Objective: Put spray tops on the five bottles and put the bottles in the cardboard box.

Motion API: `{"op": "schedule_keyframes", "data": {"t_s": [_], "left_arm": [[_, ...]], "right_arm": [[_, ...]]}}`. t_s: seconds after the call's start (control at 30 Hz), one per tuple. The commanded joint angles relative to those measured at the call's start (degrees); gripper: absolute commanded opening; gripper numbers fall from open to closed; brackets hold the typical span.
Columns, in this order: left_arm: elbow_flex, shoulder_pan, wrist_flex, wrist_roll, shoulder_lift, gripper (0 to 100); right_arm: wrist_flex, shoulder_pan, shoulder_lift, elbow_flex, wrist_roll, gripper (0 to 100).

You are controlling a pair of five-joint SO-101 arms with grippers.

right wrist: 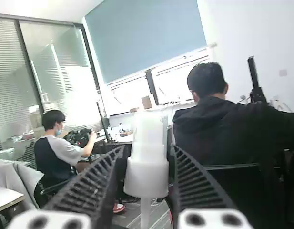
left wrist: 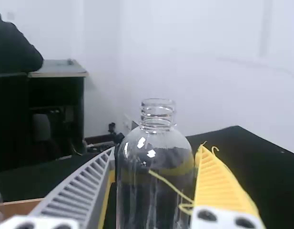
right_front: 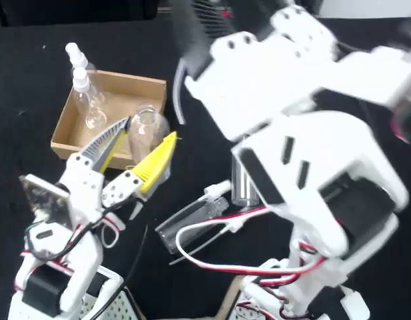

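My left gripper (right_front: 150, 130) is shut on a clear bottle (right_front: 145, 127) with an open neck, held upright just beside the cardboard box (right_front: 140, 85). In the left wrist view the bottle (left wrist: 155, 157) stands between the grey and yellow fingers. My right gripper (right wrist: 147, 152) is shut on a white spray top (right wrist: 147, 164), its thin tube hanging down. The right arm (right_front: 305, 100) is raised high above the table. Two bottles with spray tops (right_front: 85, 93) are in the box. An uncapped bottle (right_front: 192, 217) lies on the table, and a further clear bottle (right_front: 244, 183) stands upright close to it.
The table has a black cloth (right_front: 32, 80). Red and white cables (right_front: 212, 263) loop from the right arm's base over the front of the table. People sit at desks in the room behind, away from the task's things.
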Motion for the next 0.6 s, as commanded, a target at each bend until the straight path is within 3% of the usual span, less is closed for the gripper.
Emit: {"op": "schedule_keyframes", "data": {"t_s": [0.0,0.33,0.57], "left_arm": [[-0.1,3.5,-3.6,0.4,-0.4,23],[0.0,7.7,-6.3,0.4,-0.4,23],[0.0,7.3,-6.3,0.4,-0.4,23]], "right_arm": [[-2.6,-1.4,0.5,2.8,0.1,10.3],[-14.7,1.1,0.1,13.0,0.1,10.3],[-12.8,1.1,0.0,13.8,0.1,10.3]]}}
